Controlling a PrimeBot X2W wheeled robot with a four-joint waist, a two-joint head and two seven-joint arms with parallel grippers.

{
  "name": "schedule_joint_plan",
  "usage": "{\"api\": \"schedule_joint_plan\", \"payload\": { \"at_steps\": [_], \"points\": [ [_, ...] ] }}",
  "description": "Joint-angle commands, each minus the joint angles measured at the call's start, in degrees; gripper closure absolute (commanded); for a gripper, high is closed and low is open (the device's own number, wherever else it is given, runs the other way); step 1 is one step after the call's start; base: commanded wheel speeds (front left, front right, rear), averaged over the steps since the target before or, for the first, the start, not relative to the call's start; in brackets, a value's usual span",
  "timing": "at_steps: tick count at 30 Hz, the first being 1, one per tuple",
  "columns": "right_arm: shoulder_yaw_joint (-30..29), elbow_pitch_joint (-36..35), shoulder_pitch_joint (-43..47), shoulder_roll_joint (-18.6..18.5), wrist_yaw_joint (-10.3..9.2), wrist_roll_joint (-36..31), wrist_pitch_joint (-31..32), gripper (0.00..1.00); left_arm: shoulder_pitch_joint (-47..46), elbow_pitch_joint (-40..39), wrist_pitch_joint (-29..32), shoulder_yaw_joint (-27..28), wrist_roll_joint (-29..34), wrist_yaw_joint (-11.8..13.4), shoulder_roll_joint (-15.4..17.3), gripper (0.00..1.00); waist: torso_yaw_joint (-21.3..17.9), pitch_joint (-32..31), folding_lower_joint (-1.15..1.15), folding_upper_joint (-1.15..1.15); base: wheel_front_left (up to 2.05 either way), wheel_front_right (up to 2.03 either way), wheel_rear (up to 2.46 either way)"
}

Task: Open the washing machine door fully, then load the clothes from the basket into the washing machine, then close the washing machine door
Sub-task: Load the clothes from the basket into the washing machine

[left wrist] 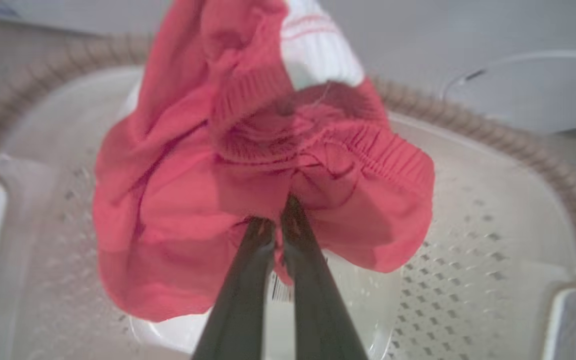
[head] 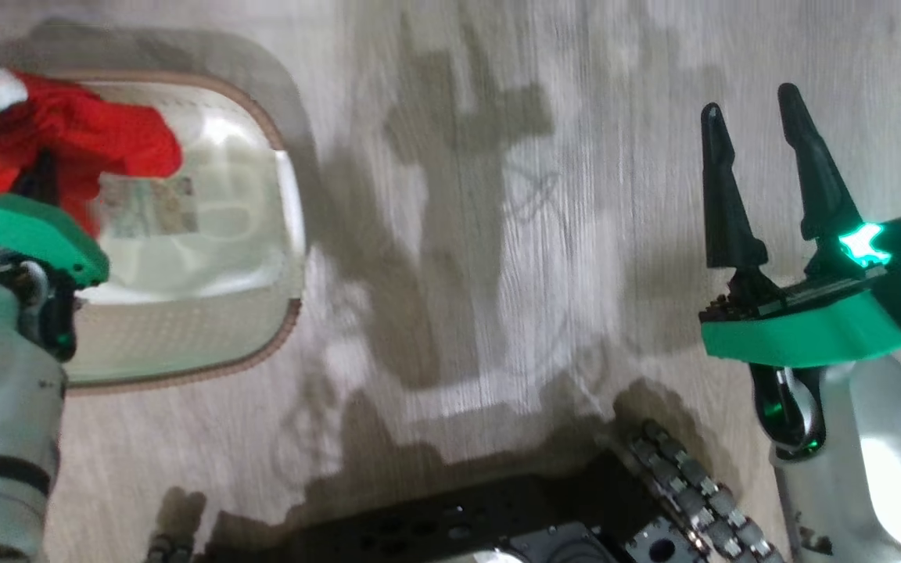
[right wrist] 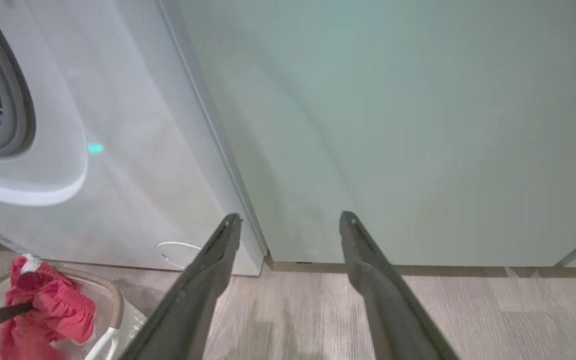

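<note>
Over the basket (left wrist: pixel 488 135), on the robot's left side, the left gripper (left wrist: pixel 275 212) has its fingers pressed together on a fold of the red clothes (left wrist: pixel 183 200), which hang bunched above the basket floor. The washing machine (right wrist: pixel 133 150) stands just behind the basket with its drum opening higher up, so your left arm is the nearer one. The right gripper (right wrist: pixel 290 217) is spread wide, holds nothing and faces the pale green cabinet (right wrist: pixel 418 125).
</note>
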Motion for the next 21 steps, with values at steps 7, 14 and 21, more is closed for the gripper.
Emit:
{"api": "schedule_joint_plan", "payload": {
  "at_steps": [7, 14, 21],
  "points": [
    [-0.2, -0.9, 3.9, -0.2, 0.00, -1.3, 2.2, 0.00, 12.8, -18.3, -0.8, 6.4, 4.9, 2.6, -1.4, 1.00, 5.1, -9.9, 0.00, 0.00, 0.00, 0.00, 0.00],
    [-1.5, -0.2, 5.5, -0.2, 0.00, -1.7, 3.9, 0.00, 21.6, -32.0, -0.8, 9.0, 9.6, 3.4, -3.9, 1.00, 6.6, -16.6, 0.00, 0.00, 0.00, 0.00, 0.00],
    [-2.8, 1.1, 6.9, -0.2, 0.00, -2.1, 5.0, 0.00, 27.7, -43.1, -0.8, 9.6, 12.7, 3.4, -5.2, 1.00, 7.2, -23.4, 0.00, 0.00, 0.00, 0.00, 0.00]
  ]
}}
